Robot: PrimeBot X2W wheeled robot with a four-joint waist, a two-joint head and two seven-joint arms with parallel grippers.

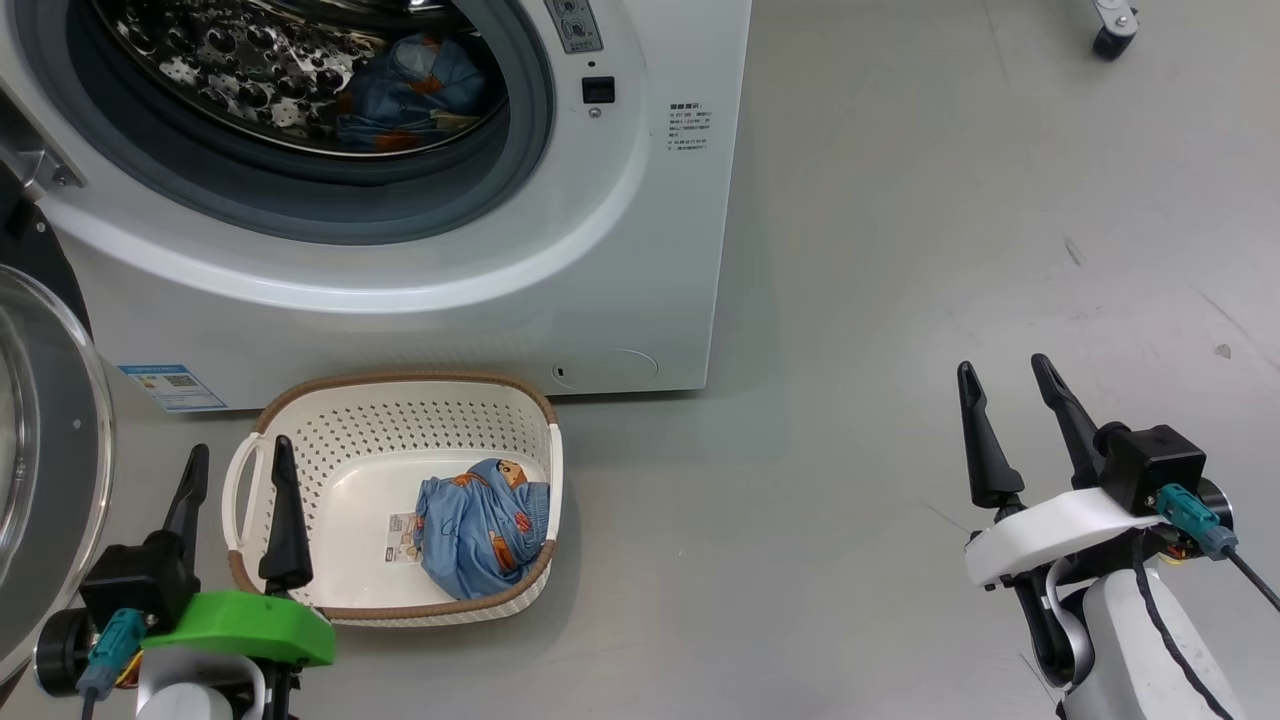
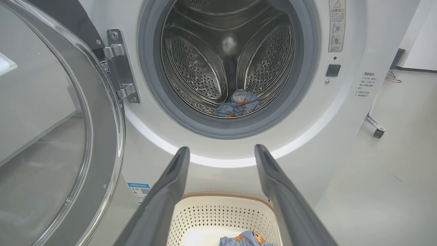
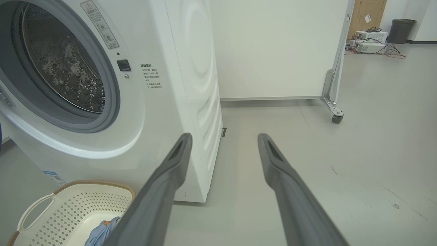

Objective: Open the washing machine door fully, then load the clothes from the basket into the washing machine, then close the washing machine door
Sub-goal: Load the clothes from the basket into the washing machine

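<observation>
One garment (image 1: 485, 530) sits in basket (image 1: 400, 425) beside left gripper (image 1: 240, 447).

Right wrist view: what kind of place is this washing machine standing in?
Probably a lab or test space rather than a home laundry room: the washing machine stands on a bare grey floor, a white partition on castors stands beyond it, and electronics with loose cables sit far off.
</observation>
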